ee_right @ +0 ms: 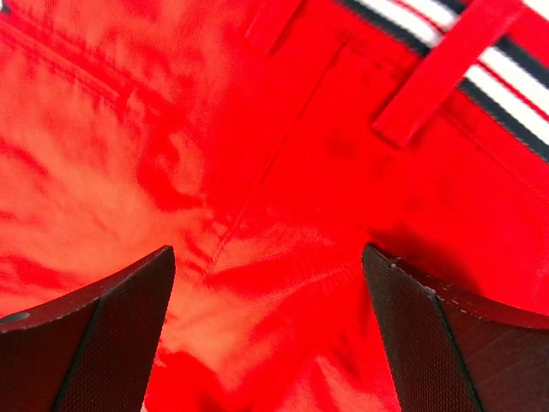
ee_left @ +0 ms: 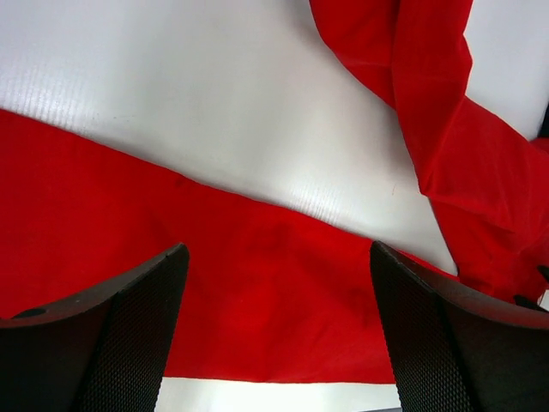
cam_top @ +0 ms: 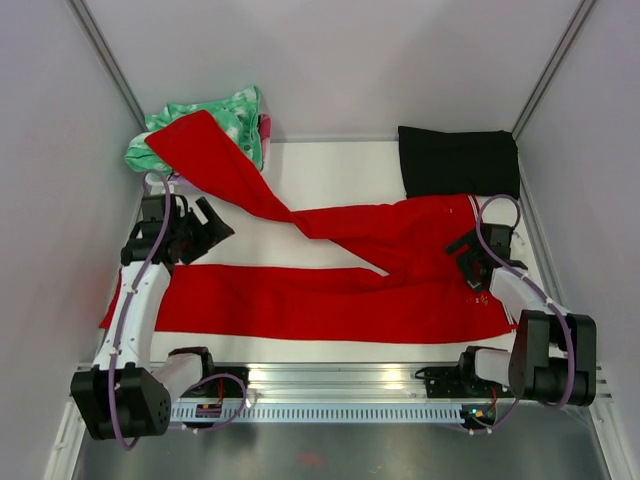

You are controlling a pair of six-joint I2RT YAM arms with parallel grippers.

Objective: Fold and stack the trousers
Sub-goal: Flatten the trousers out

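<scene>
The bright red trousers lie spread on the white table. One leg runs flat along the near side toward the left. The other leg runs diagonally up to the far left and over the green garment. The waist lies at the right. My left gripper is open above the gap between the legs; the left wrist view shows the near leg under its open jaws. My right gripper is open just above the waist area; the right wrist view shows red cloth and the striped waistband.
A green-and-white mottled garment is bunched in the far left corner. A black folded cloth lies at the far right. Grey walls enclose the table on the left, the right and the back. A metal rail runs along the near edge.
</scene>
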